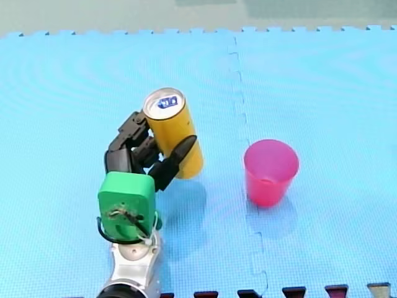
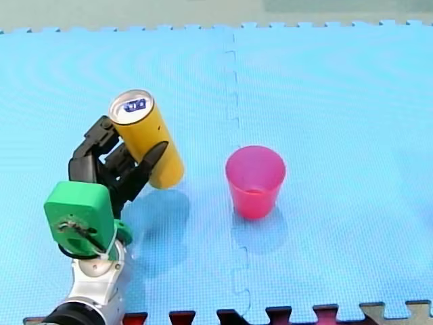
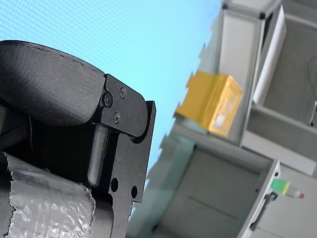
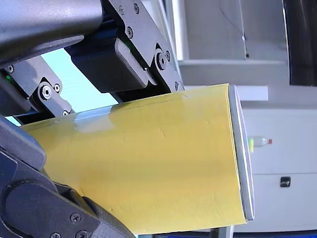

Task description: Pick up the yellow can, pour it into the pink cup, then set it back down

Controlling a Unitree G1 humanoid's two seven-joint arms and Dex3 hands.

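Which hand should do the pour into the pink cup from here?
Left. The left hand grips the yellow cylindrical can around its body. The pink plastic cup stands upright to the can's right on the blue foam mat, so carrying it across and tipping should probably do.

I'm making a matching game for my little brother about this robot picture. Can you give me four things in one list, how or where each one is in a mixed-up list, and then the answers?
Things:
1. yellow can
2. pink cup
3. left robot hand
4. blue mat

How or where:
A. lies under everything
B. closed around the can
C. stands upright by itself, to the right of the can
D. tilted, held by black fingers

Pairs: 1-D, 2-C, 3-B, 4-A
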